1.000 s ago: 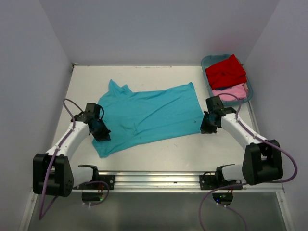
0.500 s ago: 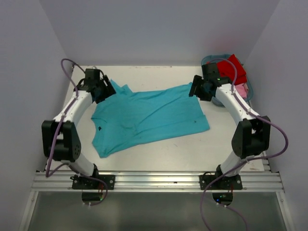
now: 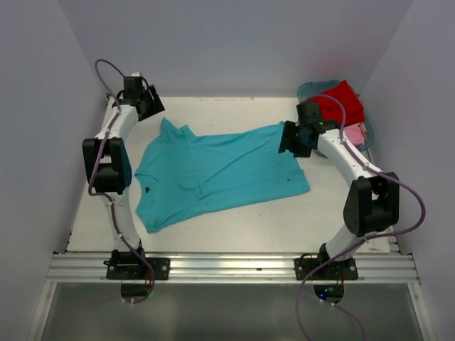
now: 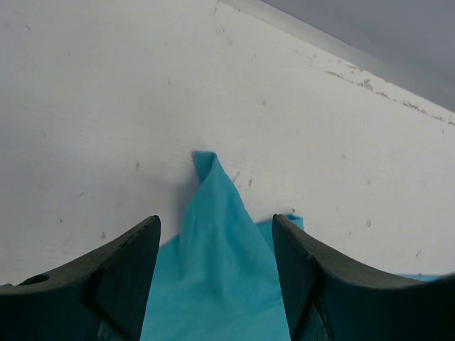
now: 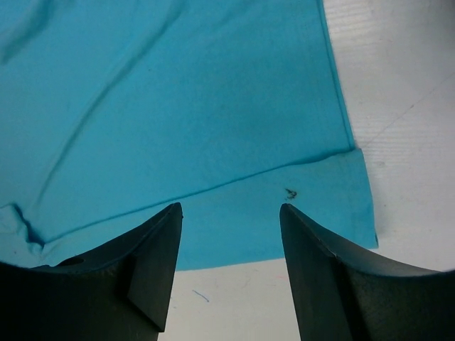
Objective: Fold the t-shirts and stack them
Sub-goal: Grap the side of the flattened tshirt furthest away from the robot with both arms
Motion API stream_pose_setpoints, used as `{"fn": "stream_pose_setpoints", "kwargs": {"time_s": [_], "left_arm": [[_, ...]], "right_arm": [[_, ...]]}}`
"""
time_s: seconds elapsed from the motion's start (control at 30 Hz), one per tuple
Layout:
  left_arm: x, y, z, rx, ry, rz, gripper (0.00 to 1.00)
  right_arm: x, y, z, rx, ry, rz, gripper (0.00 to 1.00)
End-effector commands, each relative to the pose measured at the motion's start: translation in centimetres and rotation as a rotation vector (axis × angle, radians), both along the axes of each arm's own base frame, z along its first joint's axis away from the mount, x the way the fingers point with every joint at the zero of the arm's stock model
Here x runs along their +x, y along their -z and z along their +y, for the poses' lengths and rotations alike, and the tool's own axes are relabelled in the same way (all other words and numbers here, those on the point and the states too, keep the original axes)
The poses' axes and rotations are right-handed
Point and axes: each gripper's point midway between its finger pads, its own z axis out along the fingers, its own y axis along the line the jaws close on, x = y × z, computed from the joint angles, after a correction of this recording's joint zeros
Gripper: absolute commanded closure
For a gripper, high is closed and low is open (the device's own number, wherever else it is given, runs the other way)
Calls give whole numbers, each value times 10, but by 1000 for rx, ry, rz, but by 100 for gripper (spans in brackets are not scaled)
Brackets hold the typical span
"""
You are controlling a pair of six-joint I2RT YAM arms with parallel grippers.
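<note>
Turquoise t-shirt (image 3: 217, 174): one, spread flat on the white table (image 3: 234, 231). Red t-shirt (image 3: 334, 105) and pale pink t-shirt (image 3: 353, 133): in the teal tub (image 3: 306, 91) at the far right corner, shown in the overhead view only. Left gripper (image 4: 217, 280): fingers parted, with a pointed cloth tip (image 4: 206, 160) ahead between them in its wrist view. Right gripper (image 5: 231, 273): fingers parted over the hem (image 5: 213, 227); small dark mark (image 5: 290, 192) there, illegible.

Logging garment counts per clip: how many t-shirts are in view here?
3. A turquoise t-shirt spread on the table; a red t-shirt and a pale pink t-shirt in the tub at far right. More may lie hidden underneath.
</note>
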Motion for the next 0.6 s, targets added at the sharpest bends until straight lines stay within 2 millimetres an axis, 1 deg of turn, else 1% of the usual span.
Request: {"fn": "stream_pose_setpoints", "kwargs": {"time_s": [0.0, 0.03, 0.07, 0.1, 0.13, 0.17, 0.23, 0.27, 0.33, 0.37, 0.43, 0.47, 0.5, 0.53, 0.57], "left_arm": [[30, 2, 22, 0, 18, -57, 33], [36, -1, 23, -1, 32, -69, 34], [38, 18, 23, -10, 39, -36, 34], [38, 24, 22, -24, 57, -18, 35], [43, 24, 20, -32, 70, -25, 37], [44, 37, 17, -44, 82, -4, 37], [47, 40, 7, -84, 127, -15, 38], [47, 46, 3, -101, 145, -12, 38], [51, 42, -6, -138, 191, -39, 38], [52, 43, -14, -166, 226, -51, 38], [55, 38, -19, -194, 254, -71, 38], [55, 44, -21, -207, 262, -61, 38], [57, 39, -27, -238, 284, -78, 38], [57, 42, -28, -258, 290, -76, 38], [57, 39, -31, -286, 312, -87, 38]], "right_arm": [[-6, -16, 5, 20, -48, -48, 39], [-8, -16, 4, 18, -47, -42, 39], [-9, -16, 3, 17, -47, -39, 39], [-9, -16, 3, 16, -47, -41, 39], [-9, -16, 4, 17, -47, -41, 40], [-10, -18, 3, 16, -47, -44, 40], [-10, -18, 2, 12, -42, -43, 41], [-10, -18, 1, 9, -42, -43, 41], [-11, -18, 0, 4, -39, -40, 41], [-11, -17, 0, 3, -38, -38, 41], [-12, -16, -2, -3, -35, -34, 42], [-12, -15, -2, -5, -34, -34, 42], [-12, -15, -2, -7, -31, -33, 42], [-12, -15, -2, -8, -34, -32, 42], [-12, -14, -3, -11, -31, -31, 43]]}}
